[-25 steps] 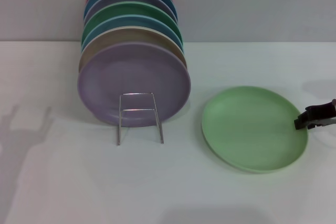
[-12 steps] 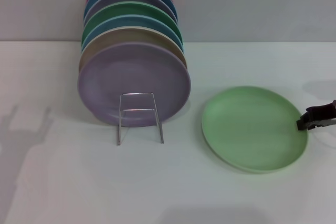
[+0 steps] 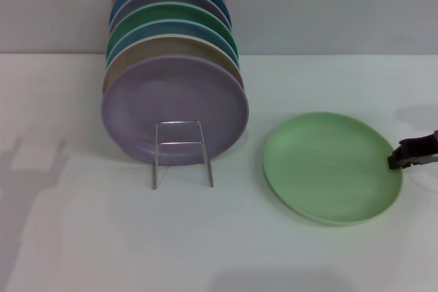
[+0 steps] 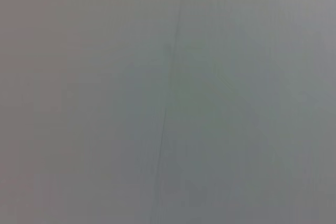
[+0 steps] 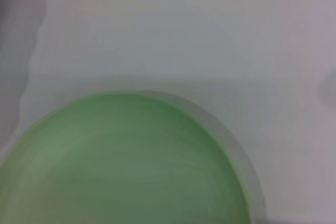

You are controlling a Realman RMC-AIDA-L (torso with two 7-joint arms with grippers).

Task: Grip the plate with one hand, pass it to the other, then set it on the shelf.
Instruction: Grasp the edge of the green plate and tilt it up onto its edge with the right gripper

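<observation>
The light green plate (image 3: 330, 167) lies flat on the white table, to the right of the rack. It also fills the lower part of the right wrist view (image 5: 121, 166). My right gripper (image 3: 395, 159) comes in from the right edge of the head view, and its dark tip is at the plate's right rim. The shelf (image 3: 182, 152) is a thin silver wire rack whose upright front loop stands left of the plate. My left gripper is out of view; its wrist view shows only a plain grey surface.
Several plates stand upright in the rack behind the loop, with a lilac plate (image 3: 174, 107) in front and tan, blue, dark green and red ones behind. A grey wall (image 3: 328, 5) closes off the back of the table.
My right gripper has closed further at the plate's right rim. The plate and the rack stay where they were.
</observation>
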